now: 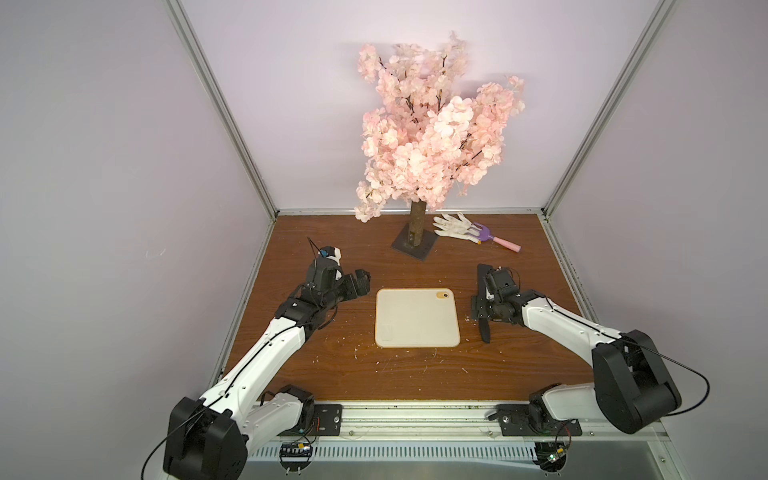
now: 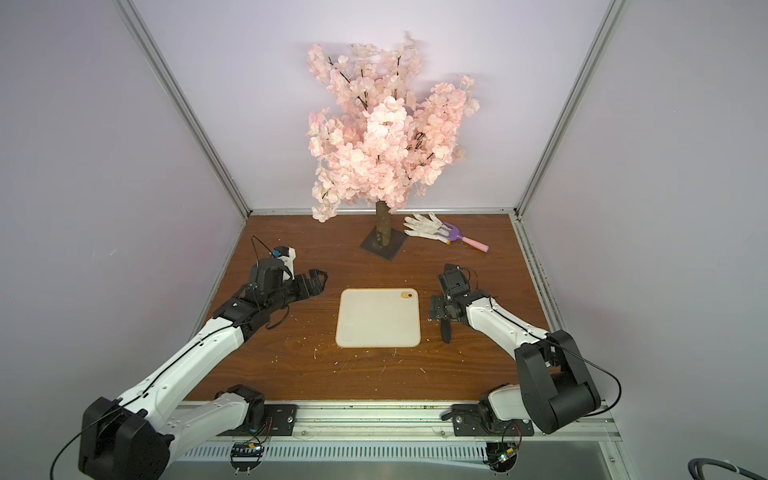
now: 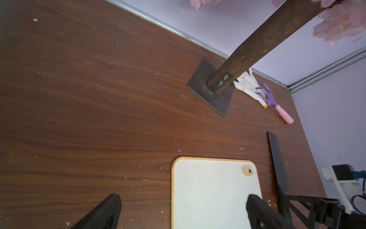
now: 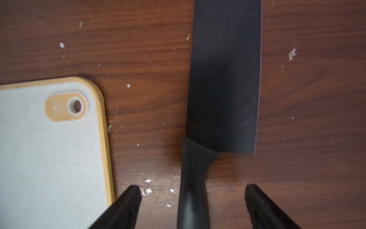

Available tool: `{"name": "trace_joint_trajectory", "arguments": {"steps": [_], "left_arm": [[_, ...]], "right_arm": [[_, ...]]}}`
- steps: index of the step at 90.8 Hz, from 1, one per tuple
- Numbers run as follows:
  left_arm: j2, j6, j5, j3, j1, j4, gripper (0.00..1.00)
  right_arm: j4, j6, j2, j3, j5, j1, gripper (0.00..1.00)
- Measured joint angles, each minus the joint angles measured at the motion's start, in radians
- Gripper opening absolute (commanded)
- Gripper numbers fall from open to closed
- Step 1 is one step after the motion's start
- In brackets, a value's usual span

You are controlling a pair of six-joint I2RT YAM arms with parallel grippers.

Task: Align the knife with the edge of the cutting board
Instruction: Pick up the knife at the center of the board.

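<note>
Right end effector [image 4: 193,189] fingers were seen spread wide to either side of the knife [image 4: 223,79] handle, with nothing gripped. The knife was found flat on the surface [image 4: 138,49], roughly parallel to the cutting board [image 4: 49,148] edge yet apart from it; closing that gap was judged outstanding. The left end effector [image 3: 184,196] was seen open, empty.

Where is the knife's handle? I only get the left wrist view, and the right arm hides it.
Observer: In the right wrist view the knife lies flat, its handle between the right gripper's open fingers, neither touching it.
Operator: How far does it reach?
Observer: In a top view the handle's end stops about level with the cutting board's near edge; the blade tip passes the far edge.
</note>
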Motion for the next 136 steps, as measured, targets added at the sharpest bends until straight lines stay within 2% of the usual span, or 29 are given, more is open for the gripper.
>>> {"name": "trace_joint_trajectory", "arguments": {"steps": [24,39,56,77,85,102,136], "left_arm": [[-0.099,0.010,0.037,-0.053,0.104,0.035,1.00],[-0.161,0.010,0.022,-0.077,0.127,0.057,1.00],[-0.157,0.010,0.056,-0.082,0.171,0.087,1.00],[-0.125,-0.014,0.134,-0.109,0.276,0.124,1.00],[-0.098,-0.026,0.152,-0.109,0.301,0.124,1.00],[-0.087,-0.037,0.179,-0.109,0.311,0.124,1.00],[-0.082,-0.043,0.189,-0.109,0.311,0.124,1.00]], "right_arm": [[0.008,-0.003,0.034,0.009,-0.013,-0.005,0.80],[0.019,-0.009,0.068,0.021,-0.016,-0.013,0.76],[0.029,-0.017,0.118,0.026,-0.020,-0.019,0.73],[0.050,-0.027,0.167,0.048,-0.023,-0.026,0.66],[0.054,-0.032,0.177,0.056,-0.021,-0.027,0.60],[0.067,-0.034,0.192,0.068,-0.020,-0.027,0.54],[0.068,-0.020,0.192,0.067,-0.013,-0.028,0.51]]}}
